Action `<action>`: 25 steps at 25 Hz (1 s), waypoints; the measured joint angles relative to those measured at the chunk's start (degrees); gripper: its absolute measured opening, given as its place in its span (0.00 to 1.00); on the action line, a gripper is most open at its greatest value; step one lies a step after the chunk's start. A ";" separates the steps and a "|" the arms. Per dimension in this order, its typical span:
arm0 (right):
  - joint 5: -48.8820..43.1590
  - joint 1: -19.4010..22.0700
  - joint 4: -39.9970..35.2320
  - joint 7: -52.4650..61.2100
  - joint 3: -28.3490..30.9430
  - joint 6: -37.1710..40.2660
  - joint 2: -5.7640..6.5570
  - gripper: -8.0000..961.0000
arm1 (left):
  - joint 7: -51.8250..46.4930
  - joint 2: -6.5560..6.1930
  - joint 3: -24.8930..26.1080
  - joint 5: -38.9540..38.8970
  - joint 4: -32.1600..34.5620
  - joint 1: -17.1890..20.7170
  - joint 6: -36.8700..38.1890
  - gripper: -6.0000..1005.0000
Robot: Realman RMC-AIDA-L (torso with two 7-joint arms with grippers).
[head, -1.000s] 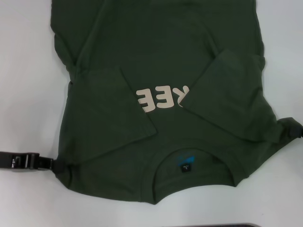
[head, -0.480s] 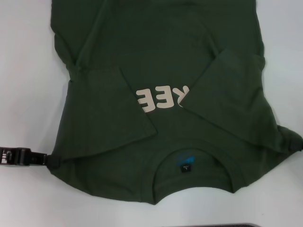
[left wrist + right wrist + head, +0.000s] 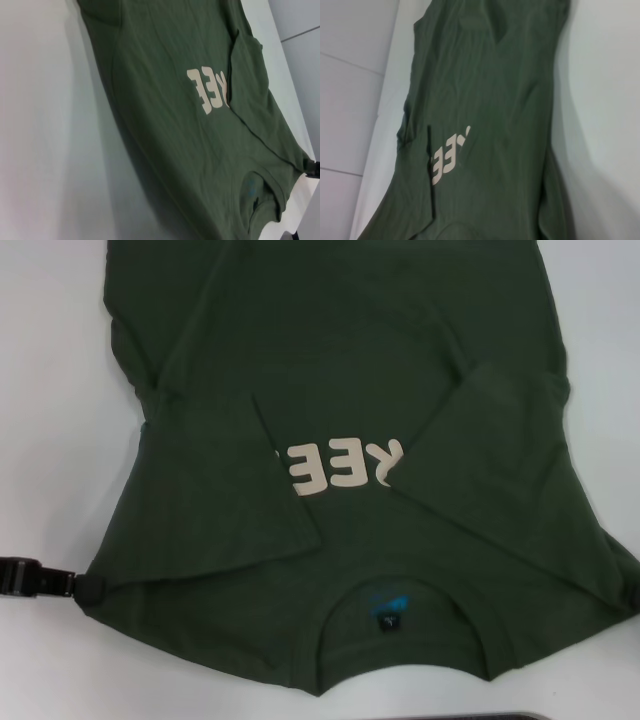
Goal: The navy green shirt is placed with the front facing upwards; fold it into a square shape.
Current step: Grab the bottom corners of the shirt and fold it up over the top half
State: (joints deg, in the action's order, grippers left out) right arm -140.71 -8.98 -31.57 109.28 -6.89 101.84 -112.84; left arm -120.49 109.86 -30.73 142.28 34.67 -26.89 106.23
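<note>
Shirt lies front-up on the white table, both sleeves folded inward over the print, collar nearest the robot. Left gripper pinches its left shoulder corner; right gripper is at the opposite corner, grip unclear.
</note>
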 joint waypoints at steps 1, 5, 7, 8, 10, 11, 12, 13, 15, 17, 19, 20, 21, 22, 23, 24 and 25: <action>0.00 0.44 -0.02 -0.12 0.28 0.06 -0.02 0.09 | 0.00 -0.19 -0.01 0.07 -0.01 0.01 0.23 0.01; 0.00 2.17 -0.25 -0.36 1.36 0.48 -0.02 0.09 | -0.01 -0.58 0.00 0.20 -0.08 0.50 0.77 0.01; 0.00 2.66 -0.27 -0.42 1.48 0.52 -0.01 0.09 | -0.01 -0.58 -0.01 0.55 -0.14 0.77 1.00 0.01; 0.00 2.79 -0.28 -0.46 1.48 0.55 0.01 0.09 | -0.01 -0.54 -0.03 0.92 -0.19 0.93 1.09 0.01; -0.03 2.81 -0.28 -0.64 1.50 0.61 0.08 0.09 | 0.01 -0.43 -0.03 1.55 -0.21 1.26 1.14 0.01; -0.05 2.76 -0.27 -0.76 1.51 0.62 0.13 0.09 | 0.10 -0.37 -0.01 1.70 -0.21 1.41 1.14 0.01; -0.06 2.55 -0.23 -0.90 1.51 0.62 0.18 0.09 | 0.19 -0.32 0.03 1.77 -0.21 1.52 1.12 0.01; -0.08 2.34 -0.16 -0.98 1.51 0.63 0.24 0.09 | 0.40 -0.29 0.09 1.77 -0.26 1.62 1.07 0.01; -0.11 1.90 -0.09 -1.06 1.50 0.66 0.31 0.09 | 0.74 -0.22 0.10 1.77 -0.40 1.64 1.06 0.01; -0.11 1.45 -0.11 -1.07 1.50 0.83 0.38 0.09 | 1.08 -0.18 0.02 1.77 -0.49 1.66 1.13 0.01; -0.10 1.23 -0.19 -1.07 1.51 0.92 0.43 0.09 | 1.20 -0.19 0.02 1.80 -0.55 1.82 1.15 0.01; -0.10 1.18 -0.21 -1.06 1.55 0.95 0.43 0.09 | 1.21 -0.23 0.12 1.82 -0.56 1.91 1.16 0.01; -0.09 1.18 -0.21 -1.05 1.67 0.96 0.43 0.09 | 1.21 -0.30 0.22 1.84 -0.56 1.97 1.14 0.01; -0.09 1.20 -0.21 -1.02 1.84 0.97 0.44 0.09 | 1.22 -0.41 0.36 1.86 -0.57 2.04 1.03 0.01; -0.10 1.30 -0.21 -0.98 2.00 1.00 0.42 0.09 | 1.23 -0.47 0.41 1.87 -0.57 2.06 0.92 0.01; -0.10 1.42 -0.21 -0.94 2.13 1.02 0.36 0.09 | 1.23 -0.52 0.42 1.86 -0.57 2.06 0.86 0.01; -0.10 1.67 -0.21 -0.89 2.23 1.05 0.25 0.09 | 1.24 -0.56 0.43 1.87 -0.57 2.06 0.79 0.01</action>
State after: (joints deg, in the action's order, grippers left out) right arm -140.81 -7.31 -31.79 108.39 -4.66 102.89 -112.59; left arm -119.25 109.31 -30.30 144.14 34.10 -24.83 107.02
